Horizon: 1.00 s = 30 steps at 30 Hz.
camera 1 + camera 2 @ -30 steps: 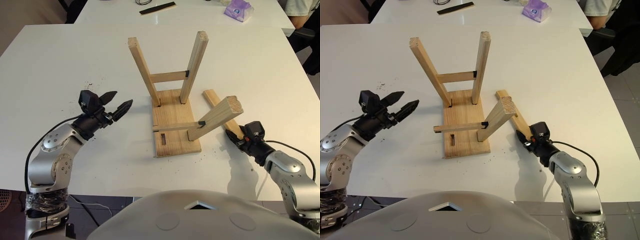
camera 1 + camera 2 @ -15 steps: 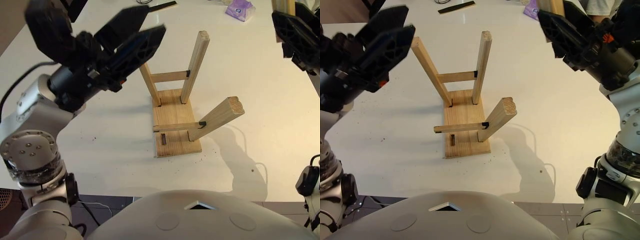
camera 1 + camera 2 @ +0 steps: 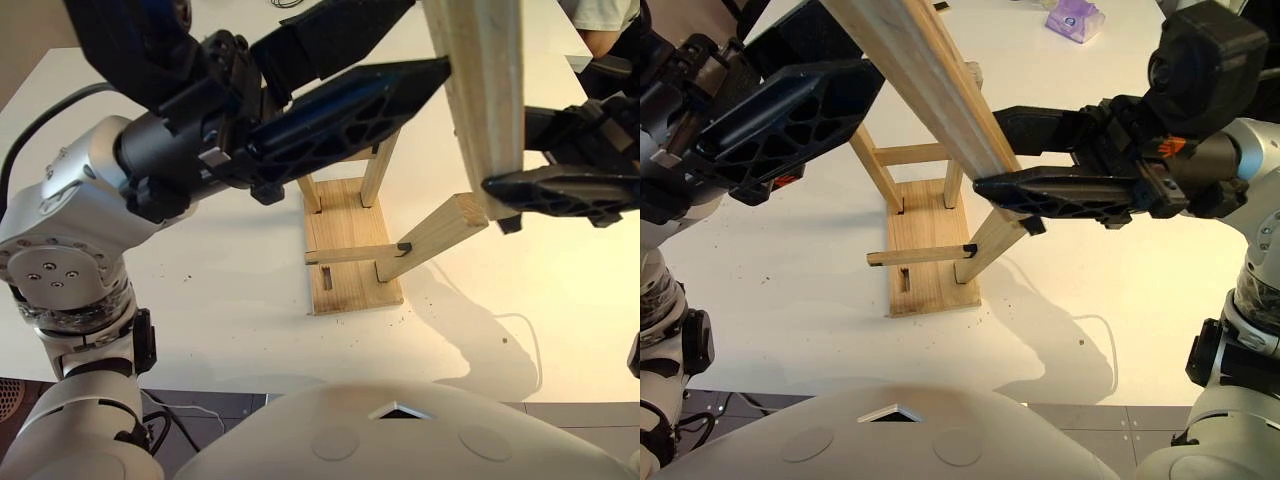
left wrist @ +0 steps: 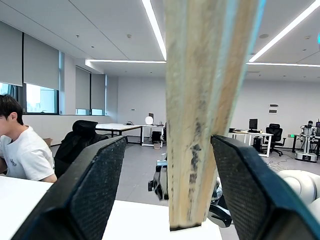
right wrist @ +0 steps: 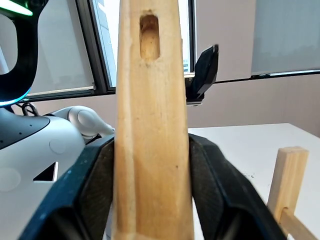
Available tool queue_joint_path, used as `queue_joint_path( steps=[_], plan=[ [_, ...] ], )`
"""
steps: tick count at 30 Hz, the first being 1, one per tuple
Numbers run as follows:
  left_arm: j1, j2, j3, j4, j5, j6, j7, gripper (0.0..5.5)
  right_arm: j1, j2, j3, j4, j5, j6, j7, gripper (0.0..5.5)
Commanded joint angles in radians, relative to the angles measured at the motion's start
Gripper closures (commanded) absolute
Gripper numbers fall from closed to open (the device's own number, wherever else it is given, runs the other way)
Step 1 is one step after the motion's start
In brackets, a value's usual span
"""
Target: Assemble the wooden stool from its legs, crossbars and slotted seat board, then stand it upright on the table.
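We found the loose leg [image 3: 935, 90] pinched in the right gripper [image 3: 985, 150], high above the table and close to the head camera. Its two fingers [image 5: 95, 190] pressed on opposite faces of the wood near the lower end, and a short stub stuck out below the grip. The left gripper [image 3: 430, 32] was spread wide beside the same leg. From its own wrist camera the leg stood in the gap, with room on only one side between the wood and the left fingers [image 4: 85, 195]. Whether the leg lay between them or just past their tips we could not tell.

The leg's long axis ran steeply. Its cut lower end pointed down toward the part-built stool, and its upper length left the top of the head views. A slot [image 5: 149, 42] was cut in the face turned to the right wrist camera.

Below, the seat board [image 3: 345, 290] lay flat on the white table [image 3: 220, 270]. Two legs [image 3: 872, 165] stood up from its far end, joined by a crossbar [image 3: 908, 153]. A third leg [image 3: 435, 235] leaned from the near end, with a second crossbar [image 3: 350, 254] running off it. Dark specks [image 3: 432, 300] dotted the table by the board. A purple pack [image 3: 1072, 17] lay on another table behind. The wrist cameras showed an office with long ceiling lights [image 4: 152, 25] and windows [image 5: 107, 40].
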Motion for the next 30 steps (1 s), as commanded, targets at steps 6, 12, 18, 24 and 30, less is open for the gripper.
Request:
queue_joint_path(
  steps=[6, 12, 18, 24, 30],
  plan=[
    [0.006, 0.03, -0.035, -0.014, 0.058, 0.017, -0.056, 2.39, -0.044, -0.062, 0.051, 0.05, -0.172, -0.027, 0.127, 3.45],
    [0.017, 0.029, -0.05, -0.011, 0.09, 0.011, -0.059, 2.39, -0.112, -0.084, 0.093, 0.049, -0.269, -0.056, 0.206, 3.45],
    [0.024, 0.023, -0.062, -0.02, 0.106, 0.01, -0.078, 2.39, -0.145, -0.081, 0.136, 0.056, -0.338, -0.073, 0.264, 3.45],
    [0.083, 0.03, -0.056, -0.038, 0.141, -0.001, -0.14, 3.01, -0.152, -0.078, 0.153, 0.063, -0.387, -0.092, 0.29, 3.45],
    [0.104, 0.032, -0.062, 0.003, 0.222, -0.007, -0.156, 3.35, -0.163, -0.075, 0.161, 0.072, -0.419, -0.107, 0.301, 3.45]
  ],
)
